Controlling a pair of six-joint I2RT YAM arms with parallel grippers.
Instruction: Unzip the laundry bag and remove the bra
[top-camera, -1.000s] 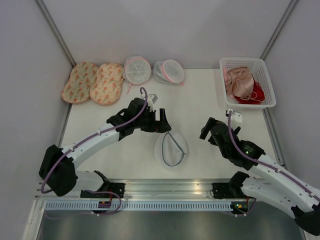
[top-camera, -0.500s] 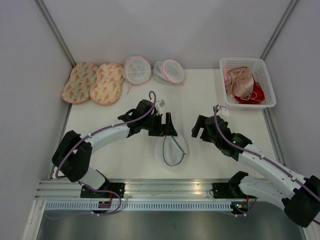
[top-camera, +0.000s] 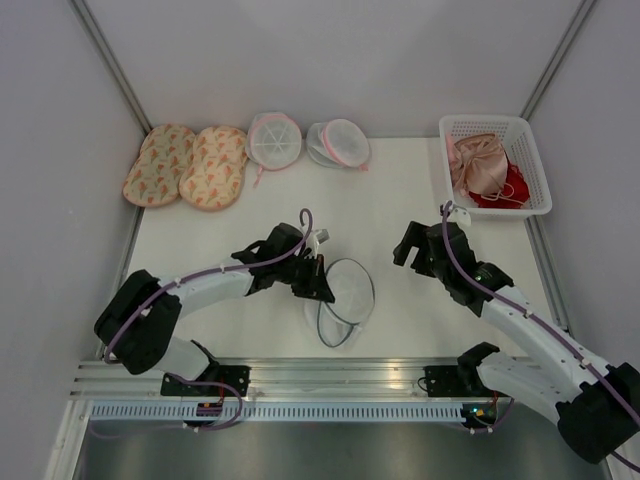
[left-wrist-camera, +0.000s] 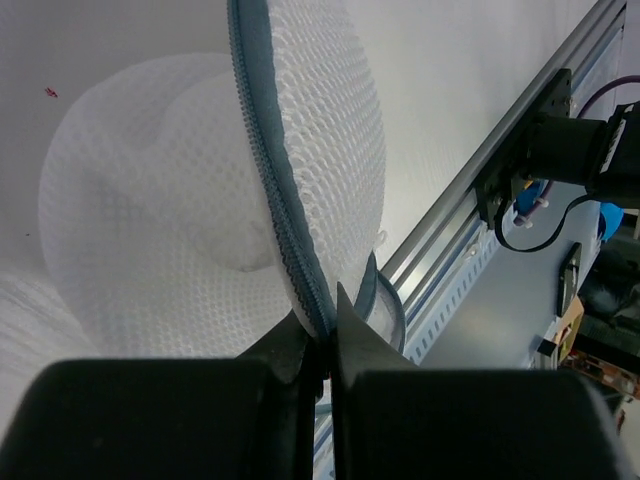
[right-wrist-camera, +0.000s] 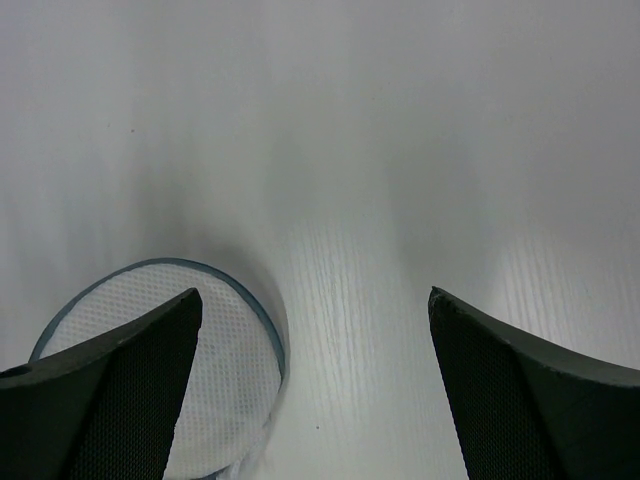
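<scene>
The laundry bag (top-camera: 345, 290) lies at the table's middle, a round white mesh pouch with a dark grey zipper rim (left-wrist-camera: 262, 150). One mesh half (left-wrist-camera: 330, 120) stands up on edge; the other half (left-wrist-camera: 150, 220) lies flat, and I see nothing inside. My left gripper (top-camera: 320, 284) (left-wrist-camera: 328, 318) is shut on the raised half's rim. My right gripper (top-camera: 410, 250) (right-wrist-camera: 314, 294) hangs open over bare table just right of the bag (right-wrist-camera: 215, 370). A beige-pink shiny bra (top-camera: 478, 165) lies in the white basket (top-camera: 527, 150).
A dark red garment (top-camera: 505, 192) shares the basket at the back right. Two floral pads (top-camera: 185, 165) and two pink-trimmed mesh pouches (top-camera: 274, 140) (top-camera: 338, 142) line the back edge. A metal rail (top-camera: 330, 375) runs along the near edge.
My left gripper dropped toward the bag's left edge, shut on its zipper rim and tipped one half up. The right gripper drew back slightly to the right, still open.
</scene>
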